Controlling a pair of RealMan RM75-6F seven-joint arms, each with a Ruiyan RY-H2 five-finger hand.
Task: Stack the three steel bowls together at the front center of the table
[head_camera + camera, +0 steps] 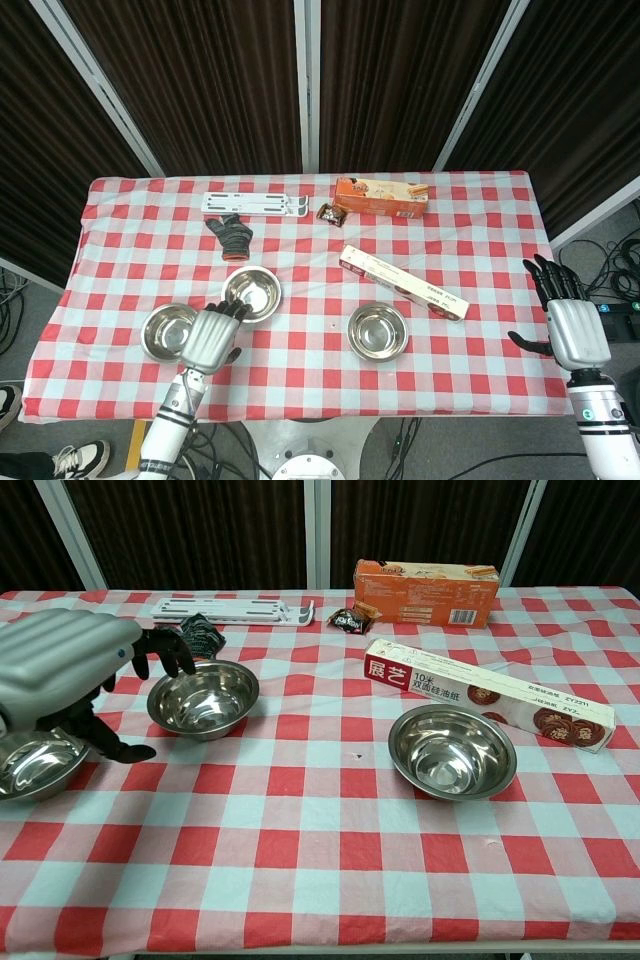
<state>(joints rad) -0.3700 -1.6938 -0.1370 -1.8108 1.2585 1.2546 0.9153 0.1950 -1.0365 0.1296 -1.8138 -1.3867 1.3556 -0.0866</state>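
Three steel bowls sit on the checked cloth. One bowl (166,332) (30,764) is at the front left. The second bowl (251,292) (204,698) stands a little further back, left of centre. The third bowl (378,331) (452,751) lies right of centre. My left hand (211,337) (70,675) hovers open between the two left bowls, its fingers (170,648) spread near the rim of the second bowl, holding nothing. My right hand (567,323) is open beyond the table's right edge, seen only in the head view.
A long white foil box (403,282) (488,693) lies behind the right bowl. An orange box (380,196), a small dark packet (330,211), a white rack (255,205) and a dark glove (231,236) lie along the back of the table.
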